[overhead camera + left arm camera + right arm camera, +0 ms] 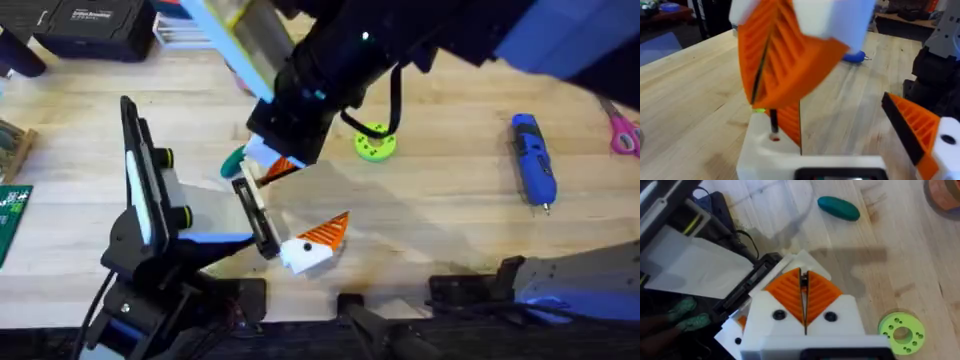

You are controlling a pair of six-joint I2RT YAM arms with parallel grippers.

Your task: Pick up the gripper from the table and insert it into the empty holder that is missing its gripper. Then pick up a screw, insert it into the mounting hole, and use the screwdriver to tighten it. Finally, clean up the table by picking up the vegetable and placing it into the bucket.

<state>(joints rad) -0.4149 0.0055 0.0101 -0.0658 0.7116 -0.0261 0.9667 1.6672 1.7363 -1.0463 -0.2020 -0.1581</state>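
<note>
I see the right gripper [804, 311] clenched, its 2 orange pads pressed together on a thin dark sliver I cannot identify. It hangs directly over the left gripper [290, 215], which is held sideways above the table [440, 215] with jaws released: 1 orange-tipped finger [322, 238] at 4 o'clock of the rail, well apart from the holder [771, 150]. In the left wrist view an orange ribbed piece, the right gripper [789, 122], hangs tilted over the holder beside a mounting hole. The vegetable [838, 208] lies on bare wood at 9 o'clock from the right gripper. The screwdriver [533, 160] lies at 3 o'clock, far right. Green disc [374, 143] sits between.
</note>
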